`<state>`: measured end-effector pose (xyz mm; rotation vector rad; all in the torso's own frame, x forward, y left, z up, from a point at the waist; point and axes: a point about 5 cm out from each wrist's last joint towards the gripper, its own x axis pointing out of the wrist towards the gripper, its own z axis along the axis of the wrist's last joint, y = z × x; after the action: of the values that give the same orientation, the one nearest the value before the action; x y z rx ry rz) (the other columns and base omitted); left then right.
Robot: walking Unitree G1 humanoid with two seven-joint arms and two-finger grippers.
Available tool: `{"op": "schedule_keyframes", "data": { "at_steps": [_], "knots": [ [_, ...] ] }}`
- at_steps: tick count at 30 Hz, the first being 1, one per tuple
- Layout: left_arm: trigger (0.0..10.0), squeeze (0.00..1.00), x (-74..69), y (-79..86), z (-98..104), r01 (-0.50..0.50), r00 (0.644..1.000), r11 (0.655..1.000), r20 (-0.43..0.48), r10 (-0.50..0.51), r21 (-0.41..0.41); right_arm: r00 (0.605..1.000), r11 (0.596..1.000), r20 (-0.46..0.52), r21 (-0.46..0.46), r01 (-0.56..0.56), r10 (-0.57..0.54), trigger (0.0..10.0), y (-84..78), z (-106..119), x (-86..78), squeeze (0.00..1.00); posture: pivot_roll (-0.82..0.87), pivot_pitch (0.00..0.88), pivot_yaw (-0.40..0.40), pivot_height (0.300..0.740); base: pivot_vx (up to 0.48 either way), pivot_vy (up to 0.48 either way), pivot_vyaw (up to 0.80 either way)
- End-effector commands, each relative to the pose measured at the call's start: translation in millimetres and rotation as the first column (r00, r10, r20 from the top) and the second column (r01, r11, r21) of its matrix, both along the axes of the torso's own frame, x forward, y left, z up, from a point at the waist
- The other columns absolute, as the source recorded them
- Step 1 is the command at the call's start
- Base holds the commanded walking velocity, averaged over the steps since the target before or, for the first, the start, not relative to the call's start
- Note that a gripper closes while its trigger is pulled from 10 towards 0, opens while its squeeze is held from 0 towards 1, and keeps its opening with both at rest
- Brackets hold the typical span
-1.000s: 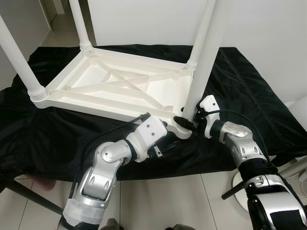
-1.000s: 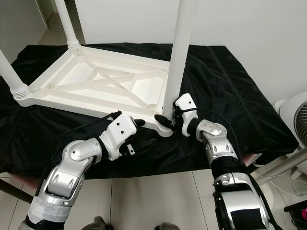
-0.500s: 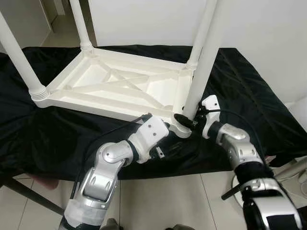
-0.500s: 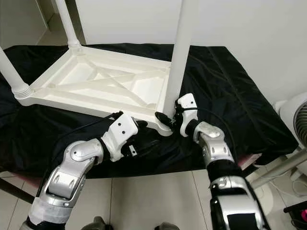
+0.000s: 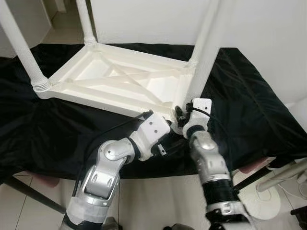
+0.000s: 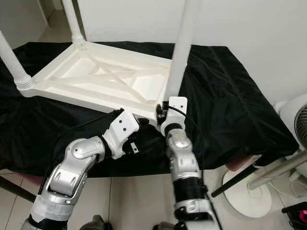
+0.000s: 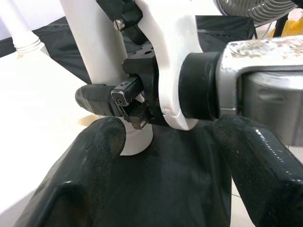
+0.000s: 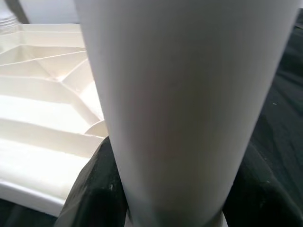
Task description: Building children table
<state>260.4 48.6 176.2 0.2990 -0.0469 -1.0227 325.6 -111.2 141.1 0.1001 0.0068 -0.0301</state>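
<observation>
A black cloth [image 5: 57, 129] is covering the surface by a white wall [image 5: 144, 19]. The right gripper [image 5: 181, 116] is clamping the near table leg [image 5: 204, 62]; the left gripper [image 5: 169, 139] is waiting open beside it.

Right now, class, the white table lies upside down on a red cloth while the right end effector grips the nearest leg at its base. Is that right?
Wrong in one respect: the cloth is black, not red, as the left eye view shows. The rest holds: the white table lies upside down, and the right end effector grips the nearest leg at its base.
</observation>
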Motion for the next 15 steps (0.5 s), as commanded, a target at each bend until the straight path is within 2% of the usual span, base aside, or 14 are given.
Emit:
{"op": "schedule_keyframes", "data": {
  "at_steps": [1, 6, 8, 9, 15],
  "knots": [
    [10.0, 0.0, 6.7, 2.2, 1.7, -0.127, 0.992, 0.992, 0.014, 0.128, -0.027, 0.998, 0.996, -0.015, 0.055, 0.065, -0.065, 10.0, -13.2, -0.9, -2.1, 0.0, -0.08, 0.029, -0.007, 0.74, 0.0, 0.0, 0.0],
    [10.0, 0.0, 6.6, 0.2, 0.8, -0.114, 0.993, 0.993, 0.017, 0.114, -0.018, 0.995, 0.995, -0.01, -0.013, 0.103, -0.104, 10.0, -27.2, 1.4, -6.2, 0.0, -0.09, 0.023, -0.005, 0.74, 0.0, 0.0, 0.0],
    [10.0, 0.0, 6.6, 0.1, 0.5, -0.113, 0.993, 0.993, 0.018, 0.113, -0.016, 0.993, 0.993, -0.014, -0.02, 0.113, -0.114, 10.0, -27.9, 1.3, -6.9, 0.0, -0.09, 0.023, -0.005, 0.74, 0.0, 0.0, 0.0],
    [10.0, 0.0, 8.5, 1.3, 1.6, -0.124, 0.992, 0.992, 0.021, 0.125, -0.02, 0.995, 0.995, -0.001, -0.007, 0.103, -0.103, 10.0, -28.9, 2.6, -6.7, 1.0, -0.08, 0.024, -0.004, 0.74, 0.0, 0.0, 0.0],
    [10.0, 0.0, 10.0, 4.0, 4.0, -0.151, 0.988, 0.988, 0.026, 0.152, -0.03, 0.998, 0.999, 0.06, -0.016, 0.039, -0.038, 10.0, -35.3, 10.5, -7.3, 1.0, -0.07, 0.028, -0.015, 0.74, 0.0, 0.0, 0.0]
  ]
}}
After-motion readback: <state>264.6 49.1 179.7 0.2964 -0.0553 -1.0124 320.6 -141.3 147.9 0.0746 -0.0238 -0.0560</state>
